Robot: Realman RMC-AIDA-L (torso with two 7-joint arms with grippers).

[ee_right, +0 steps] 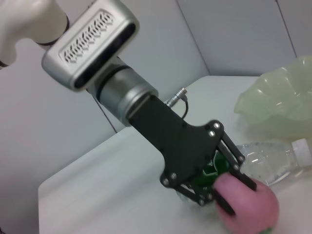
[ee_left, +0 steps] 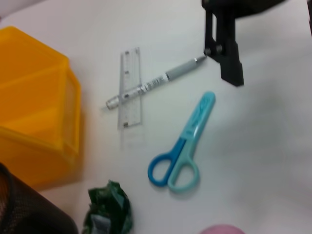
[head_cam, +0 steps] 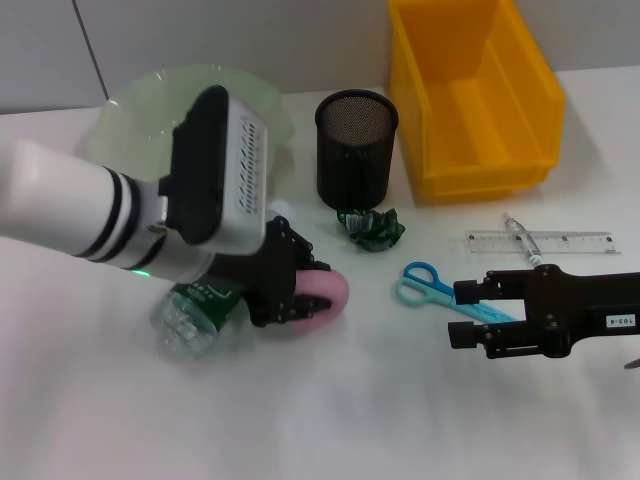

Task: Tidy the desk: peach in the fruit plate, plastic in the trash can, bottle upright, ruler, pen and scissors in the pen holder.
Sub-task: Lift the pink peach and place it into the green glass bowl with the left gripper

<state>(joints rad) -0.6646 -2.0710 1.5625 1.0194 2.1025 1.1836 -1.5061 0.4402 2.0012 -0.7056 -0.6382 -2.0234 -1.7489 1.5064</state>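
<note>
White desk; left gripper point(head_cam: 300, 295) clamps peach point(head_cam: 322, 296) (bottle point(head_cam: 195, 315) beside); right gripper point(head_cam: 468, 312) open.

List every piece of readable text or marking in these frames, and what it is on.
"103-4", roughly, on a white sticker on the right gripper.
Ruler: graduation marks, numbers too small to read.
Bottle: green label, print unreadable.
Pen: barrel markings blurred.
Left gripper, closed on the peach: no text.
</note>
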